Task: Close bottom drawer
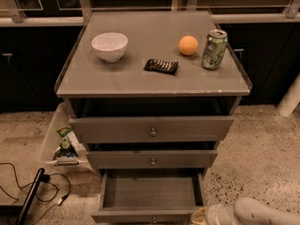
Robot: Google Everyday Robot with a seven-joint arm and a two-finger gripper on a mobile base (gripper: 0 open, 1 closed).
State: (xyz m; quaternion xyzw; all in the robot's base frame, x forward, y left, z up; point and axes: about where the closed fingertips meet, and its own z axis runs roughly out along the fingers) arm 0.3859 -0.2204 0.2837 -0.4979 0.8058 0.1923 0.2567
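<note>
The bottom drawer [149, 192] of the grey cabinet is pulled well out, its inside bare. Its slim front panel [136, 216] lies at the lower edge of the view, with the small brass knob [153, 219] just showing. My gripper [202, 216] is at the bottom right, on the end of the white arm [262, 213]. It sits right beside the right end of the drawer's front panel. I cannot tell whether it touches the panel. The middle drawer [152, 159] and the top drawer [151, 129] above stand slightly out.
On the cabinet top [117, 76] are a white bowl [109, 46], a dark snack packet [161, 66], an orange [188, 45] and a green can [214, 49]. A clear bin [51, 142] with packets stands on the floor at left, beside cables [28, 191]. A white post [290, 100] is at right.
</note>
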